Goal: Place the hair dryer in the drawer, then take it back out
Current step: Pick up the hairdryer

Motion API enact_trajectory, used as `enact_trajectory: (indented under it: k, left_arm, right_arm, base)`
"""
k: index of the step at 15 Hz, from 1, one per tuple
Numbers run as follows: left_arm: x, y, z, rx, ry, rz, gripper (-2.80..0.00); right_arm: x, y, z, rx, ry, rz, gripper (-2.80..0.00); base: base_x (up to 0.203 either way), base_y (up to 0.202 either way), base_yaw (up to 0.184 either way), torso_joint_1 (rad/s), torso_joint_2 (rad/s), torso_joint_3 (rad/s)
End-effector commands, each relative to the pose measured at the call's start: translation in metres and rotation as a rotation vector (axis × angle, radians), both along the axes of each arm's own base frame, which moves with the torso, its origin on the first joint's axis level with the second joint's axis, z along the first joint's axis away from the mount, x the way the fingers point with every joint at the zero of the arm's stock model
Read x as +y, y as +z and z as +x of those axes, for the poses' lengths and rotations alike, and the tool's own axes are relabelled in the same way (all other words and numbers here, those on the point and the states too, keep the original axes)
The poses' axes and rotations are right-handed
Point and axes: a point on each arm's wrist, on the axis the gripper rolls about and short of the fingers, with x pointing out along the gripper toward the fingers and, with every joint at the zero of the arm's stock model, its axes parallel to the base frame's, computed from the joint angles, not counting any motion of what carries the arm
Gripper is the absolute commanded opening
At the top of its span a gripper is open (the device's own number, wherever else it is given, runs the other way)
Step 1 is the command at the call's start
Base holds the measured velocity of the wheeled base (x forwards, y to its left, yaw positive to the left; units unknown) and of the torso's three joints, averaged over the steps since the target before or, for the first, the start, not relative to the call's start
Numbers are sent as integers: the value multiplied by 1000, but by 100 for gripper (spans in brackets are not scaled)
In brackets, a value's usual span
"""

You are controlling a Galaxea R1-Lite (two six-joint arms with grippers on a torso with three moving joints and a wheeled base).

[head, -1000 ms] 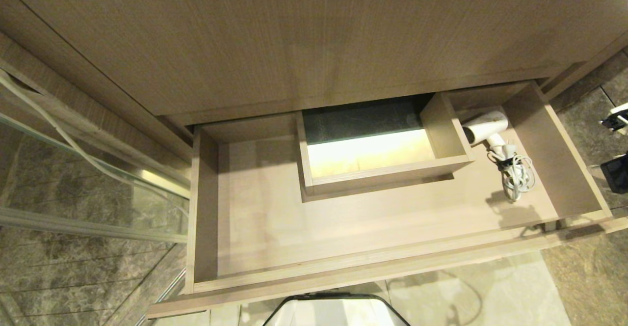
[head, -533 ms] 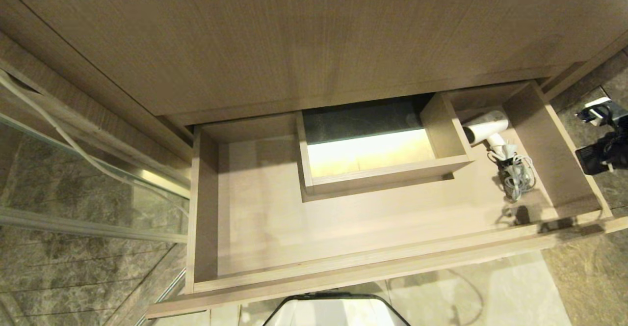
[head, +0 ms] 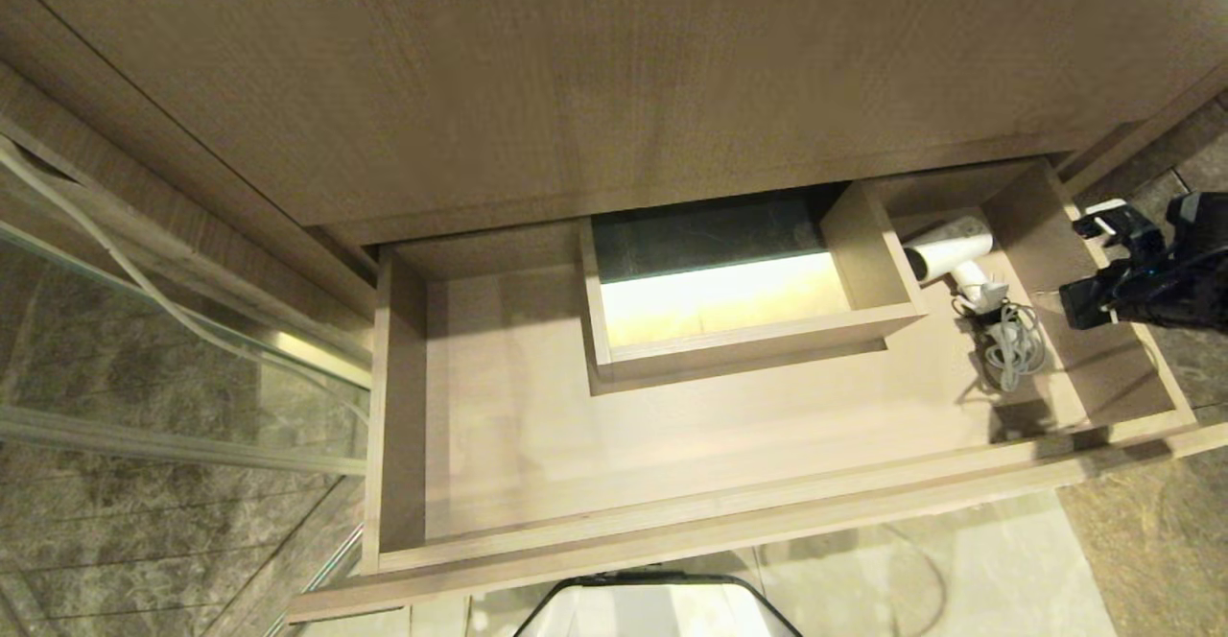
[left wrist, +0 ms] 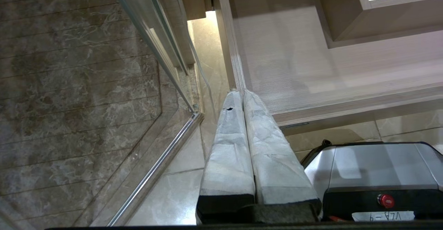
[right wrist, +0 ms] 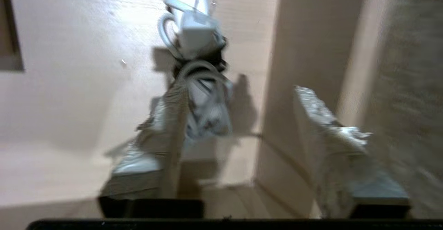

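marble-look floor (head: 144, 407) and a glass panel (head: 192, 320) on one side, wood-grain vanity above, and right up close the robot's own white-topped base (head: 657, 608) sits under the pulled-out drawer (head: 672, 522). the front rail is nearest, then a wide bare floor, then the walled cut-out (head: 729, 306) glowing in the middle.

over at the drawer's right end lies the hair dryer (head: 950, 253), flat on the drawer floor just beside the cut-out wall, barrel pointing toward that wall, its bundled cord (head: 1012, 349) and plug trailing toward the front rail. nobody's holding it.

and here comes the right tool (head: 1089, 268), above the drawer's right wall, fingers spread wide with nothing between them. a second ago only its tips showed at the edge of view, out over the floor; now it has swung in over the right wall toward the dryer. the dryer and drawer haven't budged.

the left tool (left wrist: 242, 95) hangs parked near the drawer's left front corner, pads pressed together, empty.

handling call: that dryer looks light but smooth and rounded, so the barrel could slip or roll. the narrower handle below the barrel looks the safer hold. the cord is soft and floppy, likely to drag and snag on the wall when lifted.
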Motion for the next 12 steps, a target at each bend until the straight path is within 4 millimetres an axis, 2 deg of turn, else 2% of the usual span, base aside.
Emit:
enact_trajectory:
  k: [1, 5, 8, 12]
  left_arm:
    - [0, 0, 0, 1, 0, 0, -280]
    - [0, 0, 0, 1, 0, 0, -280]
    - [0, 0, 0, 1, 0, 0, -280]
    - [0, 0, 0, 1, 0, 0, -280]
  right_arm:
    - [-5, -40, 25, 22, 94, 83, 0]
    - [-9, -64, 51, 3, 135, 98, 0]
    - [-9, -74, 68, -36, 154, 79, 0]
    - [-7, -86, 76, -77, 163, 55, 0]
  base:
    - [0, 0, 0, 0, 0, 0]
    - [0, 0, 0, 0, 0, 0]
    - [0, 0, 0, 0, 0, 0]
    - [0, 0, 0, 0, 0, 0]
